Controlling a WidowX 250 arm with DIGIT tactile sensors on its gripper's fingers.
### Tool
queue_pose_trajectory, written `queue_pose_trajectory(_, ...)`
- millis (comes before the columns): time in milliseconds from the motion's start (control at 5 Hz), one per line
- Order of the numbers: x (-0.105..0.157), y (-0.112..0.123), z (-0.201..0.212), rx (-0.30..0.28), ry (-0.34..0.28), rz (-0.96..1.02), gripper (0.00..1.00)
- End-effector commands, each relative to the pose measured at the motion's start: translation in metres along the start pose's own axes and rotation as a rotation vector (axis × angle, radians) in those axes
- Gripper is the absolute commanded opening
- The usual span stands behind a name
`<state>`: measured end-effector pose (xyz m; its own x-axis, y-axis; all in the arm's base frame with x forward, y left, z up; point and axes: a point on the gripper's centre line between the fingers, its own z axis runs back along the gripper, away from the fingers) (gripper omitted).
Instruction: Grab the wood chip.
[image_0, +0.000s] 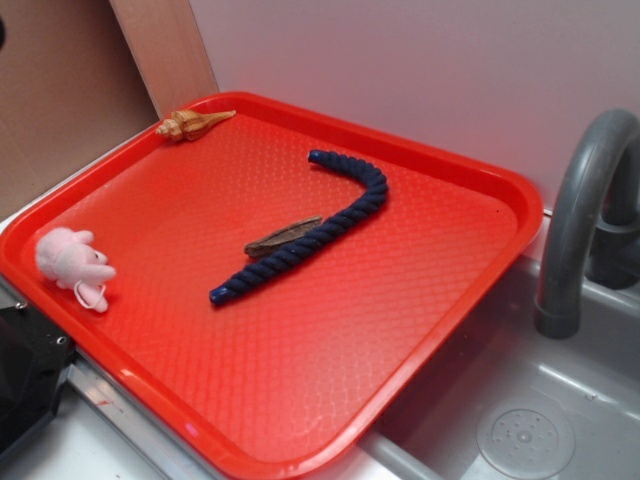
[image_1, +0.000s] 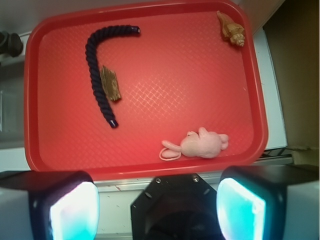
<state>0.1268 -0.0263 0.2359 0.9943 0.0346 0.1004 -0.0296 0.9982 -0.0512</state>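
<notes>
A red tray (image_0: 470, 300) is seen resting on the counter (image_0: 120, 440), beside a grey sink (image_0: 520, 420) with a grey faucet (image_0: 575, 215). The wood chip (image_0: 283, 237) is laid flat near the middle of the tray, a dull brown sliver pressed against the side of the navy-blue rope (image_0: 330, 225); the two are touching along the rope's straight stretch, while the rope's far end is curved away in a hook. A tan spiral seashell (image_0: 192, 124) is placed at the tray's far corner, well apart from the chip. A pink plush toy (image_0: 75, 262) is set close to the tray's near edge.

In the wrist view, the tool (image_1: 157, 210) is held above the counter just outside the tray's near rim, with its jaws spread wide apart and nothing between them; the two pale fingers (image_1: 75, 212) are seen at the lower corners of the picture. The wood chip (image_1: 110, 83) is found well ahead of the tool and off to the left in that view, beside the rope (image_1: 97, 75). The plush toy (image_1: 202, 145) lies between the tool and the tray's middle, nearer the right finger. The seashell (image_1: 231, 29) is seen in the far right corner of the tray (image_1: 150, 172).
</notes>
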Motion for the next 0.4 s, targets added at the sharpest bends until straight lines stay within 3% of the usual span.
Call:
queue_pose_trajectory(0,0.045,-0.011,-0.047,-0.032,0.009,0.027,1.0)
queue_pose_trajectory(200,0.062,-0.013,-0.08,-0.039,-0.036,-0.018,1.0)
